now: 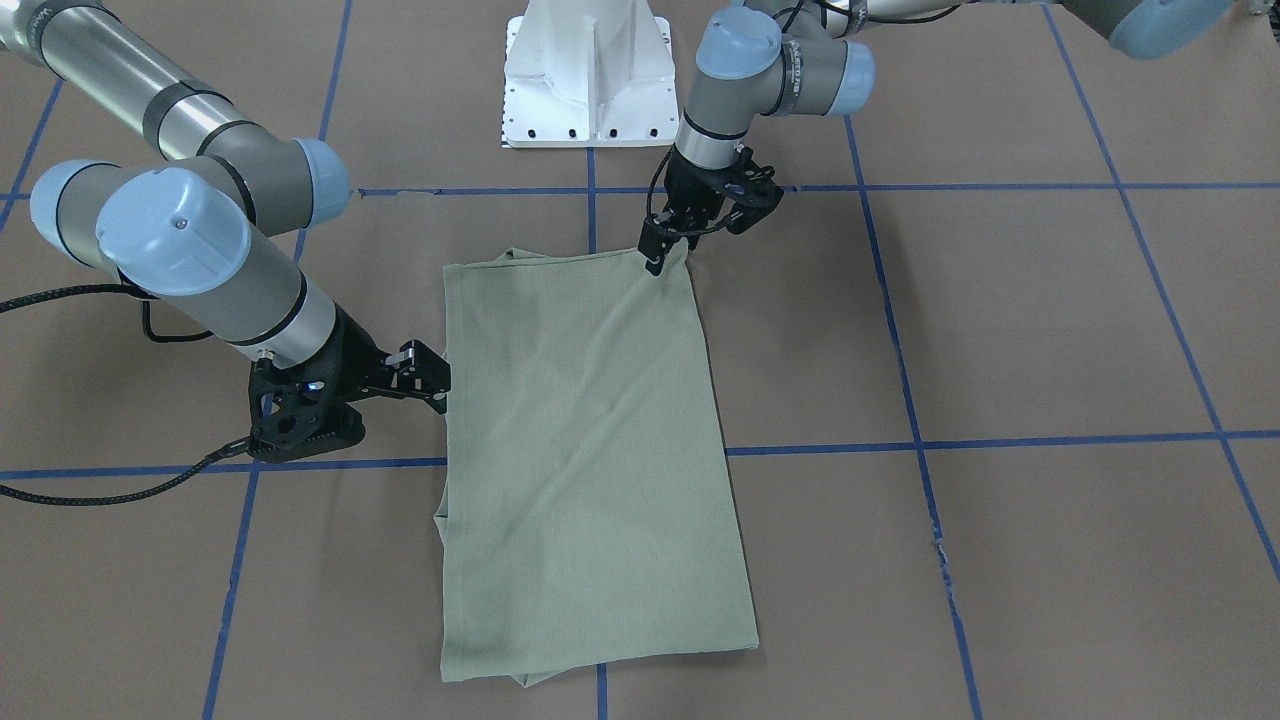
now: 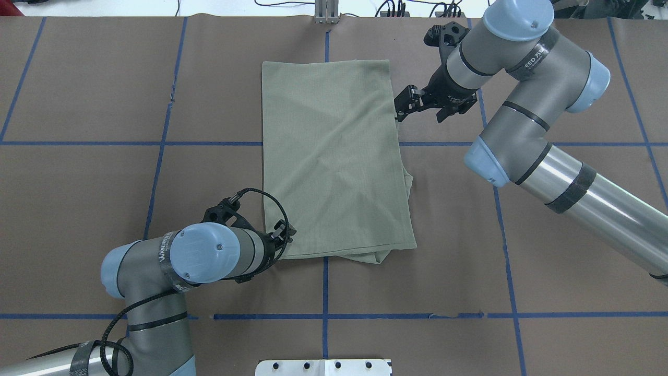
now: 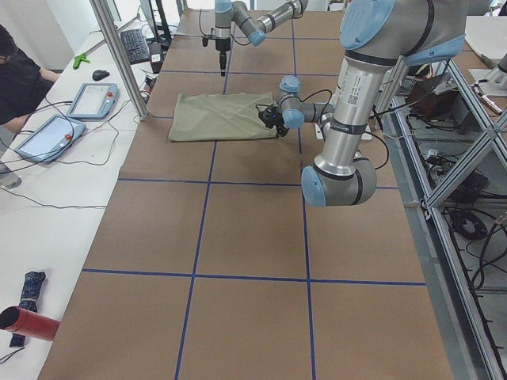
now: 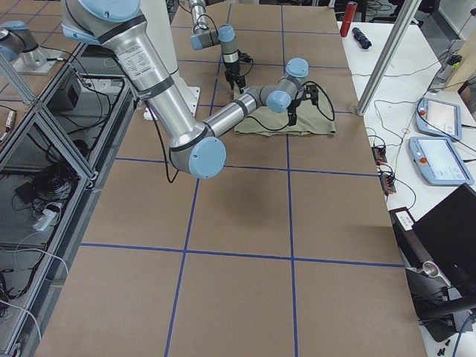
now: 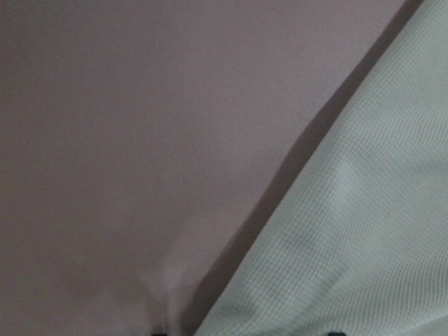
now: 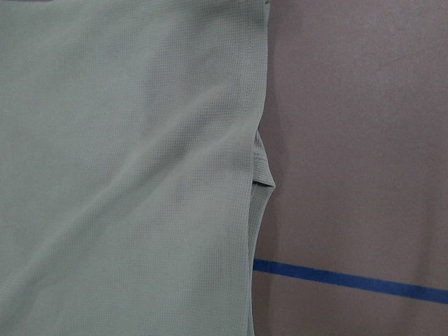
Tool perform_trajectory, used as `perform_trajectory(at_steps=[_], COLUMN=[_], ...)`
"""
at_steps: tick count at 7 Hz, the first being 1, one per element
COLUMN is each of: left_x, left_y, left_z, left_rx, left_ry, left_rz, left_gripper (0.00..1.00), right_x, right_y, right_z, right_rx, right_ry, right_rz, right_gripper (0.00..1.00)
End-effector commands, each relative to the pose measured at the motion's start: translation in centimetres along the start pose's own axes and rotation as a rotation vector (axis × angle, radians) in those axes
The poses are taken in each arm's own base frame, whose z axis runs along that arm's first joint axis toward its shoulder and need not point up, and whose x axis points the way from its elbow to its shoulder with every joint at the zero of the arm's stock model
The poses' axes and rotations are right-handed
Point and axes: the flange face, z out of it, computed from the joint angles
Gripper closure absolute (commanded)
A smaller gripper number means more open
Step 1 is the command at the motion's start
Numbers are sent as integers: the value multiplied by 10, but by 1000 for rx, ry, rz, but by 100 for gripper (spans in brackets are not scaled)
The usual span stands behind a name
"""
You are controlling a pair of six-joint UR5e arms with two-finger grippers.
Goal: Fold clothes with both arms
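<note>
Evidently limp, the shirt (image 1: 590, 430) needs pinching at its edges, where we hold left fingers (image 1: 652, 250) and right fingers (image 1: 420, 357) apart

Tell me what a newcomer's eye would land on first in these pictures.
The sage-green shirt stands out first, folded into a long rectangle in the middle of the brown table with its blue tape grid. The left gripper is at the shirt's corner nearest the robot's base. The right gripper is by the opposite long edge.
</note>
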Motion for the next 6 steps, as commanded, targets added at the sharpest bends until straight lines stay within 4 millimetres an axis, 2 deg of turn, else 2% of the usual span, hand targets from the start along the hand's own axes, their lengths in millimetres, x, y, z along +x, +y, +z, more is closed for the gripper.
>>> perform_trajectory(at_steps=[1, 4, 5, 6], left_x=[-2, 1, 0, 0], left_y=[4, 6, 5, 6], left_z=[2, -1, -2, -2], left_rx=[-3, -8, -9, -10], left_ry=[-3, 4, 6, 7], left_rz=[5, 5, 7, 8], left_gripper=[29, 93, 100, 100], right_x=[1, 1, 2, 1], right_y=[0, 0, 0, 1], right_z=[1, 2, 2, 3], right_rx=[3, 8, 10, 9], right_ry=[5, 9, 12, 11], right_rz=[0, -1, 0, 3], right_gripper=[0, 0, 0, 0])
